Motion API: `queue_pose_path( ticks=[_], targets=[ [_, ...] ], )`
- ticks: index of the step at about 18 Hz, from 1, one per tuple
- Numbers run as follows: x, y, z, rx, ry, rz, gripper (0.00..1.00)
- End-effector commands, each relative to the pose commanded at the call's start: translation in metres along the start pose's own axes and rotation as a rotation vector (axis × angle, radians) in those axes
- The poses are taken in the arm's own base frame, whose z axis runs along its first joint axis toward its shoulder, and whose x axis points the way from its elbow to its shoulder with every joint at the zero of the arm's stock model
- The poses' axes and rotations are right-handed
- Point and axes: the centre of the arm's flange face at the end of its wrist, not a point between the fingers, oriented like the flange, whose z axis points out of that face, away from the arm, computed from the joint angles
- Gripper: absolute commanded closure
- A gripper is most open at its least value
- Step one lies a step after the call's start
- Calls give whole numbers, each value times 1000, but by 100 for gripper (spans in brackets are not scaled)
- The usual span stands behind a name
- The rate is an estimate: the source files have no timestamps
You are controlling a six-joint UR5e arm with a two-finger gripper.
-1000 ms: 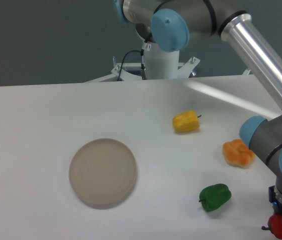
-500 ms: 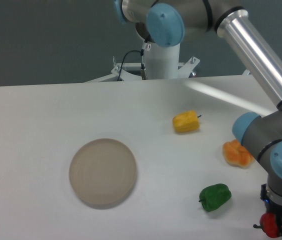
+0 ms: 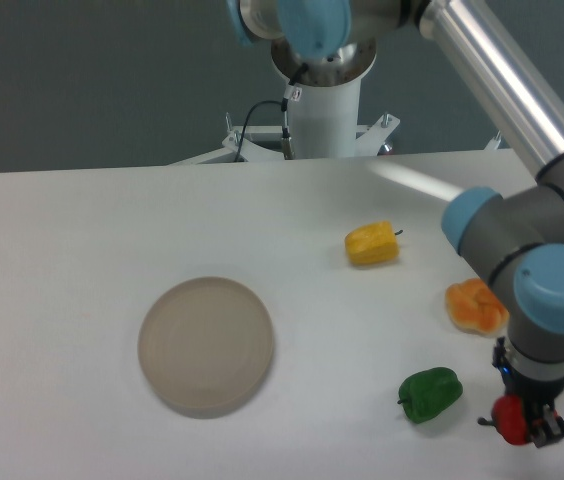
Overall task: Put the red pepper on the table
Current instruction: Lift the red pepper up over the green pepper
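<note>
Red pepper (image 3: pixel 509 420) clamped in fingers (image 3: pixel 539 432), green pepper (image 3: pixel 430 394) just beside, plate (image 3: pixel 206 345) well apart

The plate (image 3: pixel 206 345) sits left of centre on the table (image 3: pixel 82 250). A pepper (image 3: pixel 372 243) lies upper right of it, the bun (image 3: pixel 476 306) further right, another pepper (image 3: pixel 430 394) lower right, the gripper's pepper (image 3: pixel 509 419) just beyond.

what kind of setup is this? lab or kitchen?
Likely a lab bench: a bare white table, a plain grey backdrop, and toy food such as the red pepper in the pincer.
</note>
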Motion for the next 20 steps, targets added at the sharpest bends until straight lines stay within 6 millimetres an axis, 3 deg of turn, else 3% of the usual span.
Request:
queue_pose_path(
  ticks=[8, 12, 20],
  targets=[
    [32, -61, -14, 40, 34, -47, 40],
    [46, -69, -13, 42, 52, -39, 40],
    [62, -60, -16, 34, 72, -30, 40]
  ],
)
